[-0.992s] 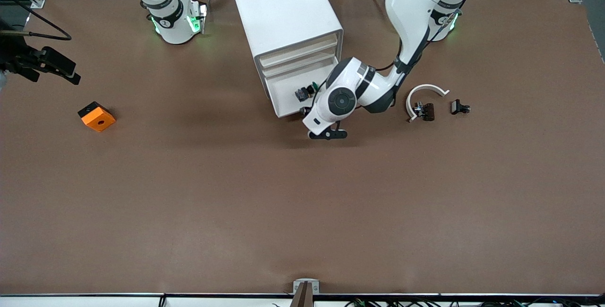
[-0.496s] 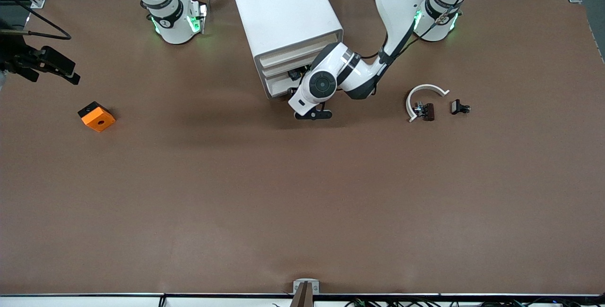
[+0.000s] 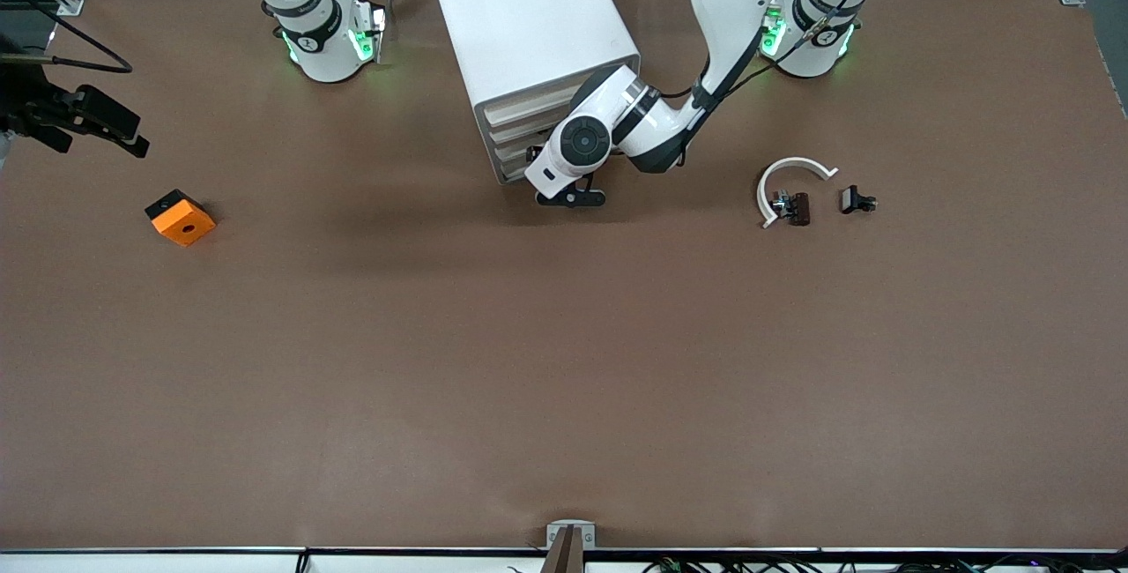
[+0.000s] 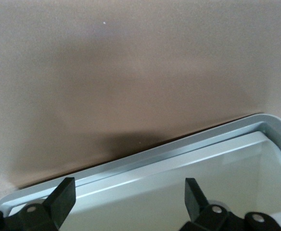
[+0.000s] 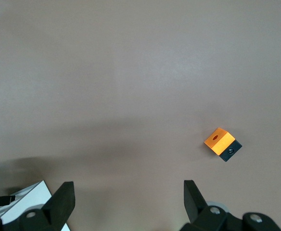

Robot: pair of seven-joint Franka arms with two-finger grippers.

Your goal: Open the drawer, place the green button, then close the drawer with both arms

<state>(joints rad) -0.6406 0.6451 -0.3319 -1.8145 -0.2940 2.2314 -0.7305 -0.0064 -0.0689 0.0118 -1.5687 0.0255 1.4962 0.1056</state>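
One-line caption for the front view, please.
Left gripper, open, at the front of the nearly shut drawer of the white cabinet; right gripper waits above the orange cube.

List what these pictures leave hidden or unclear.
- Button: not visible in any view; the left arm's wrist covers the drawer in the front view.
- Whether the drawer is fully shut: the same wrist hides its front there; the left wrist view shows only its rim.
- Right tool: partly cut by the front view's edge.
- Black clips: too small for detail.

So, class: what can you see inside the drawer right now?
Only a sliver of the drawer shows, its white rim and pale floor, with the open left gripper at its front. Anything deeper is hidden.
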